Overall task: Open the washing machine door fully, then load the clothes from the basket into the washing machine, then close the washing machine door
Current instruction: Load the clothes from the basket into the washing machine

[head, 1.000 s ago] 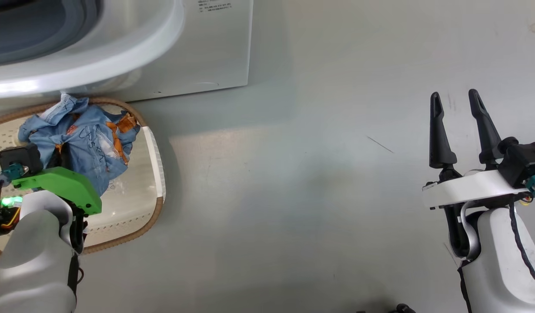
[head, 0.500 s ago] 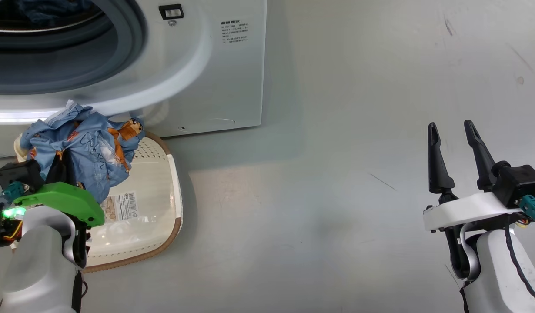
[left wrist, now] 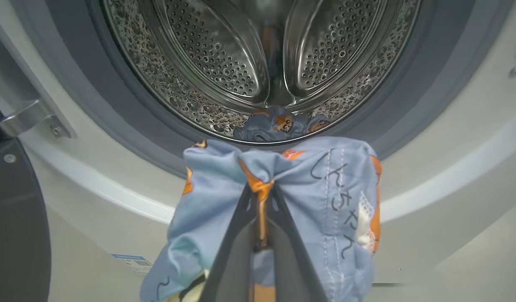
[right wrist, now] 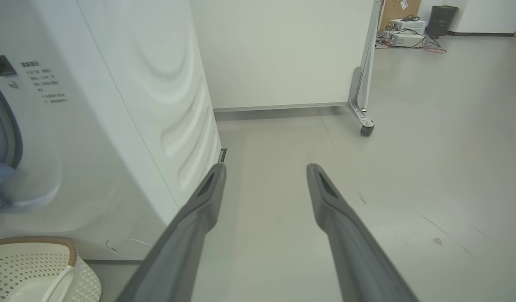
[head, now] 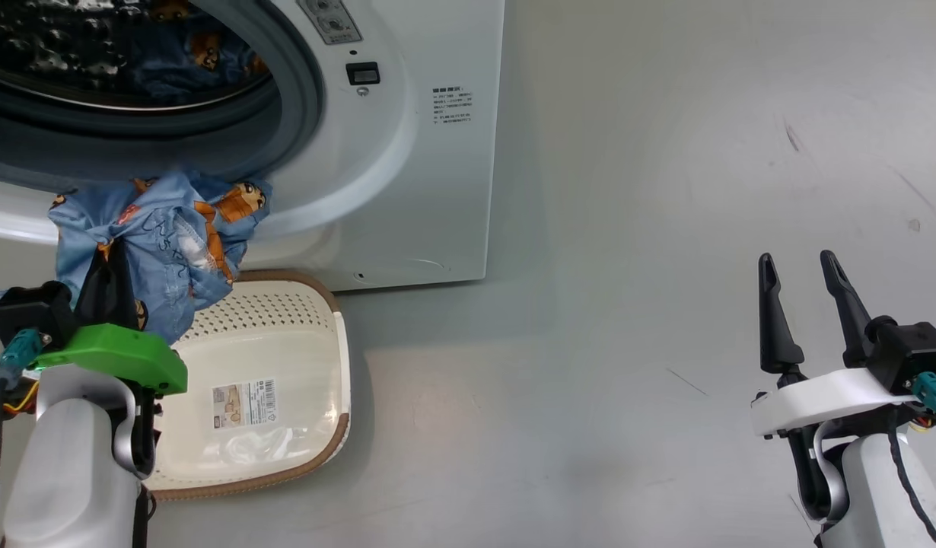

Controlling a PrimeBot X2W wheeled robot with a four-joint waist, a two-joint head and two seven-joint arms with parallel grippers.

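My left gripper (left wrist: 260, 186) is shut on a light blue garment (left wrist: 325, 188) printed with orange figures, and holds it bunched just below the open mouth of the washing machine (head: 422, 190). In the head view that garment (head: 171, 236) hangs above the basket (head: 316, 320), whose bare bottom shows a label sticker. More of the clothes (left wrist: 279, 123) lie at the bottom of the steel drum (left wrist: 224, 58). A black edge of the washing machine door (left wrist: 10, 218) stands swung out at the left. My right gripper (head: 799, 262) is open and holds nothing, over bare floor far to the right.
The grey gasket (left wrist: 115, 117) rings the drum mouth. The machine's white side (right wrist: 157, 105) stands left of my right gripper (right wrist: 266, 167). A white panel on casters (right wrist: 283, 50) stands behind it. Boxes and a bin (right wrist: 442, 16) sit far off.
The head view has shifted, bringing the drum into sight. My left gripper has lifted the garment out of the basket up to the machine's mouth. The right gripper stays open.
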